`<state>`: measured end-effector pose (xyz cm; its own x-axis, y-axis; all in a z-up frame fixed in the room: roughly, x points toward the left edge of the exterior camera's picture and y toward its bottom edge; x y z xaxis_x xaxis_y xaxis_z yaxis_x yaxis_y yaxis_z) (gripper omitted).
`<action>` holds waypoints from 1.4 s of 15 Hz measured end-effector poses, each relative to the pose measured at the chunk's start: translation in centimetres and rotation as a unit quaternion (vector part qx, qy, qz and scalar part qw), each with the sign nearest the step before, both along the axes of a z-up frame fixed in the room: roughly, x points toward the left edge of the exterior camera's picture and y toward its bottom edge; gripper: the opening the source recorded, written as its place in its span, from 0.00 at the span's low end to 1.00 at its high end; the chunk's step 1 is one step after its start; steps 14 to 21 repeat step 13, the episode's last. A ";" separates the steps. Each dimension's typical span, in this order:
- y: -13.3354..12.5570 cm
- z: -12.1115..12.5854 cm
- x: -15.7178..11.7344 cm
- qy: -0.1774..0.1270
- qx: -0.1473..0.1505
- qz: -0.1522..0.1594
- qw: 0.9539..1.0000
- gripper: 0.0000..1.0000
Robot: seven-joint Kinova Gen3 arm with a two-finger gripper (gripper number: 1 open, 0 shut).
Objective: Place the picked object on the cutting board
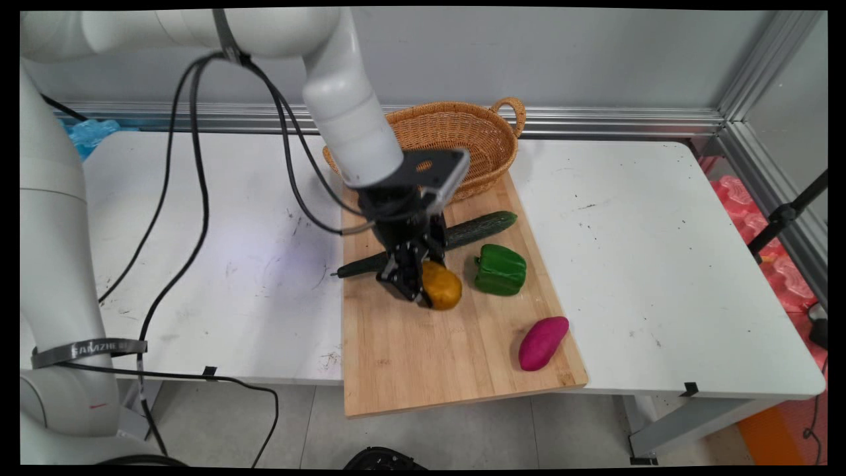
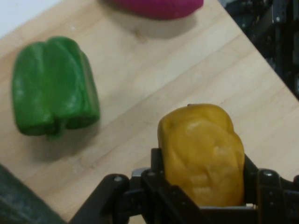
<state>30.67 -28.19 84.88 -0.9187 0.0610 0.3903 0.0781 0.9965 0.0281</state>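
Note:
My gripper is down over the wooden cutting board with its fingers shut on a lumpy yellow-brown potato. In the hand view the potato sits squeezed between the two black fingers, just above the board. A green bell pepper lies on the board close beside it. A long dark cucumber lies behind the gripper, partly hidden by it. A purple sweet potato rests near the board's front right corner.
A woven wicker basket with a handle stands at the far end of the board, against the wall rail. Black cables hang from the arm over the white table at left. The board overhangs the table's near edge.

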 end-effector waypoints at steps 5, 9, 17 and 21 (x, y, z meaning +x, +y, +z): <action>0.5 -3.8 -0.6 -0.012 0.002 -0.022 1.000 0.00; 0.9 -6.0 -0.9 -0.017 0.002 -0.034 0.999 0.00; 1.0 -6.2 -1.2 -0.010 -0.004 -0.038 0.999 1.00; 1.0 -6.2 -1.2 -0.010 -0.004 -0.038 0.999 1.00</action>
